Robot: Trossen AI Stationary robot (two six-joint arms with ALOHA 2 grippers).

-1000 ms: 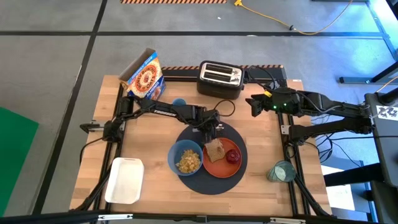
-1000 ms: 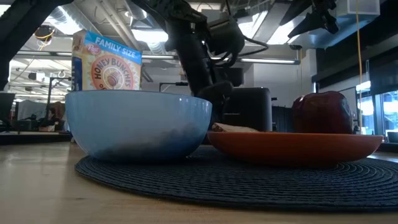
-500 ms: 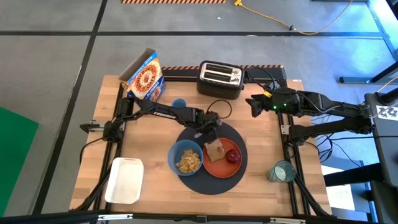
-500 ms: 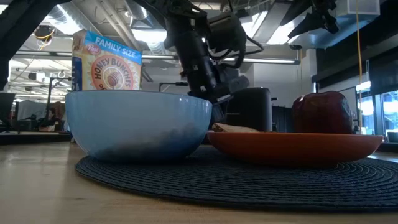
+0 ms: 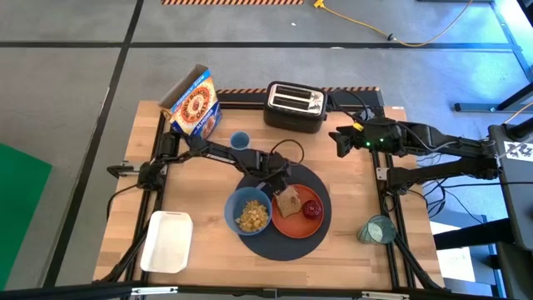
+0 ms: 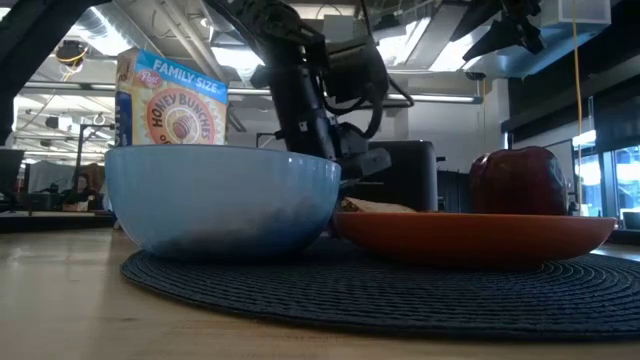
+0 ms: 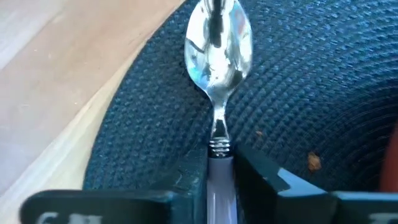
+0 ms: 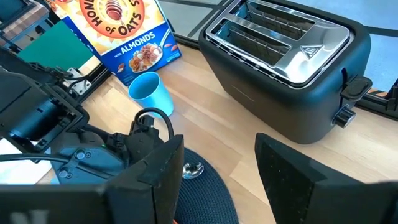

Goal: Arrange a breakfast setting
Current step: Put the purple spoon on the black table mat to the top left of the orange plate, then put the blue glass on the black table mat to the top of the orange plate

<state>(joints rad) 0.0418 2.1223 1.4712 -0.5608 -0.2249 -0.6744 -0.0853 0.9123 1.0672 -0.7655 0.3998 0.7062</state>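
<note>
The large dark round placemat (image 5: pixel 287 242) serves as the landmark. Its woven, ribbed surface is the main hazard: the metal spoon (image 7: pixel 217 59) lies bowl-up on the mat's far-left edge, its handle between the fingers of the left gripper (image 7: pixel 217 186), which stand narrowly around it. If that gripper lifts away while a finger drags on the handle, the smooth polished spoon could skid off the mat's rim onto the bare wooden table (image 5: pixel 208 179), or swing toward the plate. Whether the fingers press the handle or have just let go cannot be told for certain.

On the mat's left half sits the blue bowl (image 5: pixel 248 210), smooth, rounded and deep, holding cereal; a low retreat by the left arm could nudge it. Beside it, on the mat's right half, rests the orange plate (image 5: pixel 310 223), shallow and glossy, carrying the brown toast slice (image 5: pixel 288 201), flat and rough, and the small red fruit (image 5: pixel 311 208), round and shiny, likely to roll if the plate is bumped.

The teal glass (image 5: pixel 376 229) stands well right of the mat, not yet placed.

The right gripper (image 5: pixel 341 142) hangs beyond the mat's far right, fingers apart and empty.
</note>
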